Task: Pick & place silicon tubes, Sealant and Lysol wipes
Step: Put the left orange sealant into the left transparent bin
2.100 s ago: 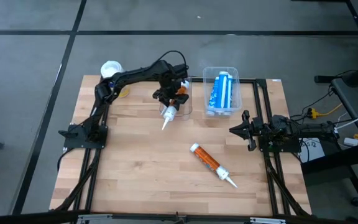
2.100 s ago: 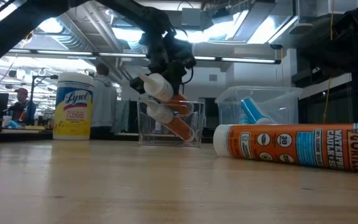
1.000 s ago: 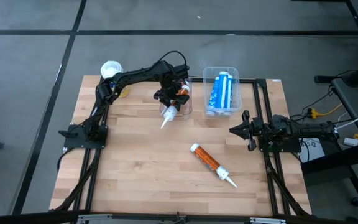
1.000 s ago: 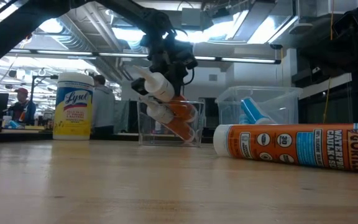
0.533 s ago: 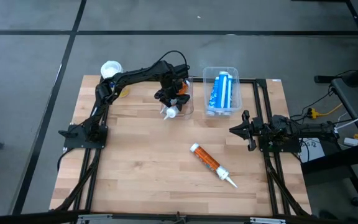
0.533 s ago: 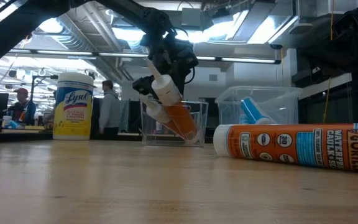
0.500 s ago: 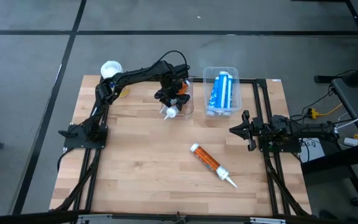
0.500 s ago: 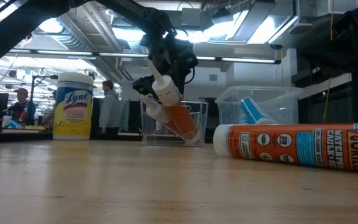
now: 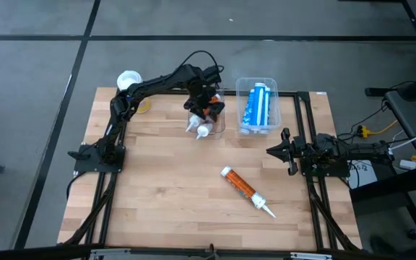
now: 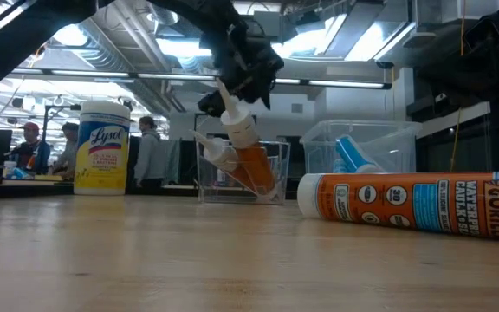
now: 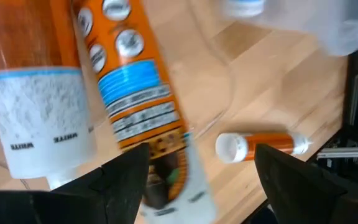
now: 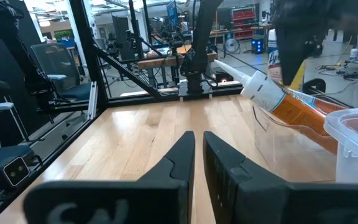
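Observation:
Two orange sealant tubes lean in a small clear bin (image 10: pixel 277 178), nozzles up over its near rim. The upper tube (image 10: pixel 248 152) also shows in the left wrist view (image 11: pixel 132 81), the second tube (image 11: pixel 30 93) beside it. My left gripper (image 10: pixel 236 74) is open just above the bin (image 9: pixel 221 123), its fingers on either side of the upper tube's nozzle end (image 11: pixel 188 193). A third orange tube (image 9: pixel 245 191) lies flat on the table. The Lysol wipes (image 10: pixel 102 147) stand at the far left corner (image 9: pixel 129 79). My right gripper (image 9: pixel 286 152) is shut and empty at the right. My left gripper comes at the upper tube's nozzle end from above. One finger (image 11: pixel 126 177) stands right beside the tube; I cannot tell whether it touches. The tube leans in the bin with its lower end on the bin's floor.
A larger clear bin (image 9: pixel 271 119) with a blue tube (image 9: pixel 257 107) in it stands right of the small bin. Black frame rails run along the table's left and right sides. Bare wood lies between the bins and the near edge.
My left gripper has tipped the orange tube up steeper, so that its nozzle no longer reaches out over the table in front of the bin. The gripper has then risen and gone a little toward the far edge, while the tube stays leaning in the bin.

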Controlling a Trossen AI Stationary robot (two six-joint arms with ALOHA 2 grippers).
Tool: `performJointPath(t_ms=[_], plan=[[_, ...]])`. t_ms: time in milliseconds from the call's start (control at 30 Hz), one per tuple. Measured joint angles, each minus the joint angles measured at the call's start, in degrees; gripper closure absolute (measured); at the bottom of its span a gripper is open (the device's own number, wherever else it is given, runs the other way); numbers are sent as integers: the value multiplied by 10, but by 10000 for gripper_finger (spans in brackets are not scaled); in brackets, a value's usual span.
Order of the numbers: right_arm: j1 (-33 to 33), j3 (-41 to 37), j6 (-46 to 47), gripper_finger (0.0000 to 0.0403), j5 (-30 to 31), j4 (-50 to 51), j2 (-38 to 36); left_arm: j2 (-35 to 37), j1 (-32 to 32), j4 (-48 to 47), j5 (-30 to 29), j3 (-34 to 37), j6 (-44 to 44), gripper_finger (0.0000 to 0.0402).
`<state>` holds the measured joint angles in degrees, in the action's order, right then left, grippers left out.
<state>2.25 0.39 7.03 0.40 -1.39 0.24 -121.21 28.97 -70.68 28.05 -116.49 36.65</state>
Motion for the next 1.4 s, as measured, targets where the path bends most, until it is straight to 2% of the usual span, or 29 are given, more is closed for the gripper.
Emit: performJointPath(t_ms=[200, 367, 567, 633, 767, 867, 1133, 1400], plan=[[0, 0, 0, 368, 0, 0, 0, 0, 0, -3, -29, -56, 1, 119], [0, 0, 0, 368, 0, 0, 0, 0, -1, -5, -29, -105, -7, 121], [0, 0, 0, 368, 0, 0, 0, 4, -23, -6, -37, -169, -65, 125], [0, 0, 0, 368, 0, 0, 0, 6, -41, -4, -66, -186, -82, 125], [0, 0, 0, 368, 0, 0, 0, 31, -73, -1, -141, -179, -90, 125], [0, 0, 0, 368, 0, 0, 0, 44, -88, -23, -176, -179, -100, 126], [0, 0, 0, 368, 0, 0, 0, 52, -108, -101, -214, -178, -104, 126], [0, 0, 1, 368, 0, 0, 0, 52, -141, -186, -284, -178, -74, 126]])
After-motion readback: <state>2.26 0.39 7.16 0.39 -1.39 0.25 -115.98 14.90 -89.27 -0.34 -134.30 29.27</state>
